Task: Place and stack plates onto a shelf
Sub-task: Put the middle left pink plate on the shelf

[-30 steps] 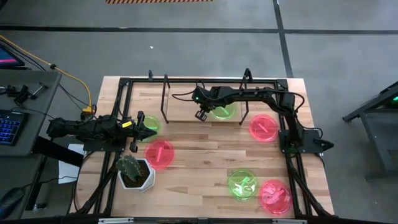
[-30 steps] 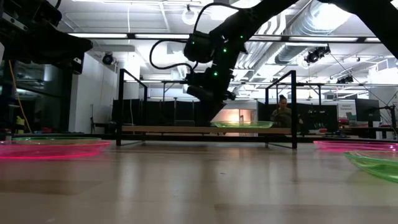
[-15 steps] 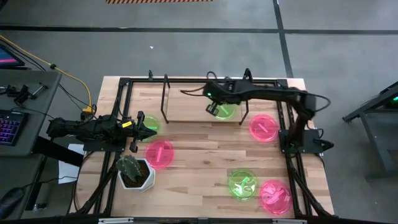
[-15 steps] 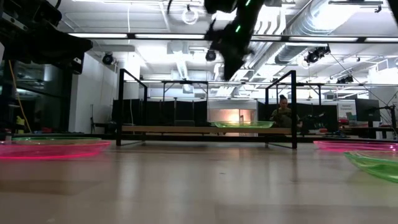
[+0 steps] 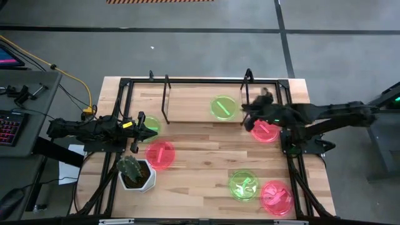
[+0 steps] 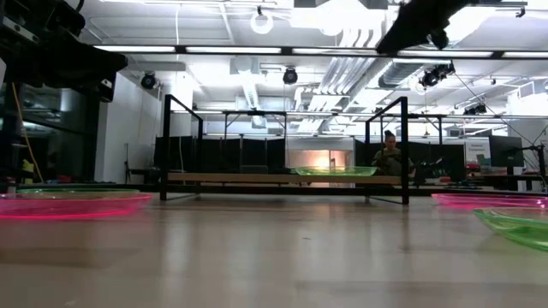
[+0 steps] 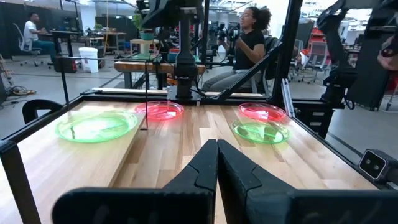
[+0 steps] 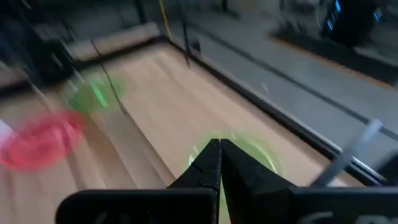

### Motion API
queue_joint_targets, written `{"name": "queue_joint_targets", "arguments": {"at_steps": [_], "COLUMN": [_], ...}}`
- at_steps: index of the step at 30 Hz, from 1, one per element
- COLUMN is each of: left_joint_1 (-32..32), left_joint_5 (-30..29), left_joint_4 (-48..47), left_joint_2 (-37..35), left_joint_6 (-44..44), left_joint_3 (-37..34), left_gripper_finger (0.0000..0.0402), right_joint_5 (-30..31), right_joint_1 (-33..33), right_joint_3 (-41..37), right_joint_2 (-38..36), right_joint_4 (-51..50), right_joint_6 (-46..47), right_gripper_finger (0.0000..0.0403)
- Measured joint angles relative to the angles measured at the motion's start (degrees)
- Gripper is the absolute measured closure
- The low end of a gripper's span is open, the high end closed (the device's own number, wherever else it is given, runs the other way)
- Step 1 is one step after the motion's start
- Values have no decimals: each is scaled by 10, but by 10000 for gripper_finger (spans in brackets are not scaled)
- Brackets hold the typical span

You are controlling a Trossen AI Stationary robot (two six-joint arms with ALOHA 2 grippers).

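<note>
Your right gripper (image 5: 248, 109) hangs above the table just off the right end of the shelf (image 5: 187, 103), over the near edge of the pink plate (image 5: 265, 129) that lies beside that end; its fingers are pressed together with nothing between them, as the right wrist view shows. One green plate (image 5: 223, 107) sits on the shelf board, toward its right end, flat and alone (in the low view it shows as a thin green rim on the board between the black uprights). Your left gripper (image 5: 152, 132) waits at the left side of the table, also pinched closed and empty, its tip between a green plate (image 5: 150, 124) by the left frame rail and a pink plate (image 5: 160, 154) just in front of it. The white pot with the cactus (image 5: 134, 172) stands near the front left corner, close to that pink plate. Two more plates lie at the front right, well apart from the shelf: a green one (image 5: 244, 185) and a pink one (image 5: 276, 197) touching or overlapping at their edges. A person (image 7: 249, 46) sits beyond the table in the left wrist view.
</note>
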Motion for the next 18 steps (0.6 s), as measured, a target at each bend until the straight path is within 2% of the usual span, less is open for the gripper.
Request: {"name": "queue_joint_targets", "arguments": {"at_steps": [4,8,13,18], "left_joint_1": [0,0,0,0], "left_joint_5": [0,0,0,0], "left_joint_4": [0,0,0,0], "left_joint_2": [0,0,0,0], "left_joint_6": [0,0,0,0], "left_joint_3": [0,0,0,0], "left_gripper_finger": [401,401,401,401], "right_joint_5": [6,5,-12,-34], "right_joint_1": [17,19,19,19], "right_joint_3": [-92,-164,-210,-215], "right_joint_2": [-83,-130,-150,-149], "right_joint_4": [145,252,327,346], "right_joint_6": [-68,-114,-139,-150], "right_gripper_finger": [403,403,403,403]}}
